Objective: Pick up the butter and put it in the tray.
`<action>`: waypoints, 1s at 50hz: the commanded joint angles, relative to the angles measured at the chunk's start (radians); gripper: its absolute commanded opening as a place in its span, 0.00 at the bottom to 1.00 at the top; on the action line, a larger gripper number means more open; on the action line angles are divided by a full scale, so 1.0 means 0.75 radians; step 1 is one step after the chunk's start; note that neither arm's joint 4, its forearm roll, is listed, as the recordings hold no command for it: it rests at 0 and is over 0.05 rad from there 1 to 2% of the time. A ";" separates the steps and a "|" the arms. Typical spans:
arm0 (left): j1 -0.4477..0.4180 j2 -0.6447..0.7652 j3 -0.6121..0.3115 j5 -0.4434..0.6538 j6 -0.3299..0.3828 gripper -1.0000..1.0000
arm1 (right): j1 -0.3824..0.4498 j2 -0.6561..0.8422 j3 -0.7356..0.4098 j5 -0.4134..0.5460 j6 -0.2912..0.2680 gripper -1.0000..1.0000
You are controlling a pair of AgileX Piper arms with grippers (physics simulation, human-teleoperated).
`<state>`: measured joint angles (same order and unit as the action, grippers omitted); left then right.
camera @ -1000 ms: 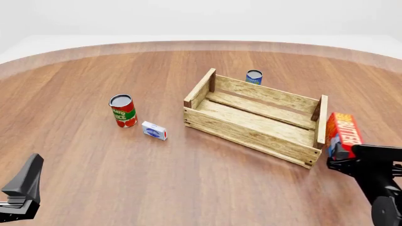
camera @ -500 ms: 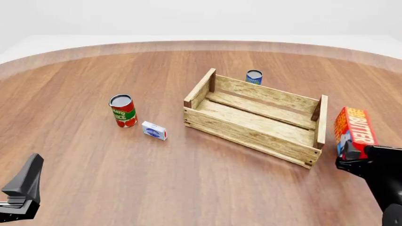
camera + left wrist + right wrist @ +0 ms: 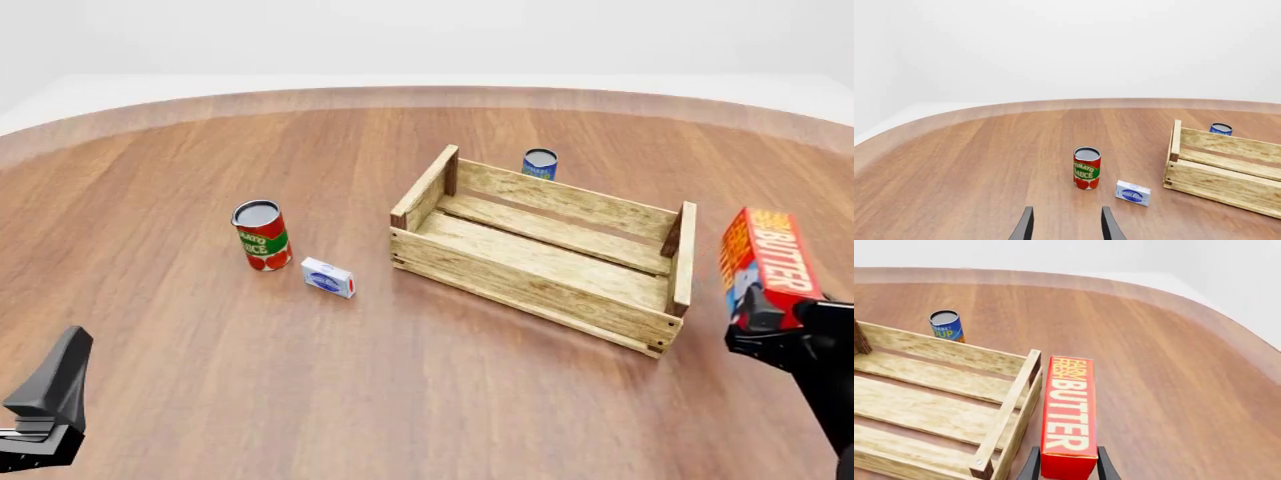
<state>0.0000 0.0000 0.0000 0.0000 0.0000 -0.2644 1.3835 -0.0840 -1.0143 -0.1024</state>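
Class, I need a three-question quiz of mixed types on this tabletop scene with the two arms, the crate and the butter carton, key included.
1. True or false: the red rectangular butter carton already lies inside the light wooden slatted tray.
2. Which tool holds the carton: A) left tool B) right tool?
3. Fill in: the small white-and-blue box lies on the table beside the red and green tomato sauce ___.

Key: 1 false, it is held outside the tray's right end; 2 B; 3 can.
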 commanded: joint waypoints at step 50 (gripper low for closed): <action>0.000 0.000 0.000 0.000 0.000 1.00 | 0.196 -0.693 -0.287 0.821 0.007 0.00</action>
<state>0.0000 0.0000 0.0000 0.0000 0.0000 -0.1566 0.9113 -0.2340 -0.4722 -0.1093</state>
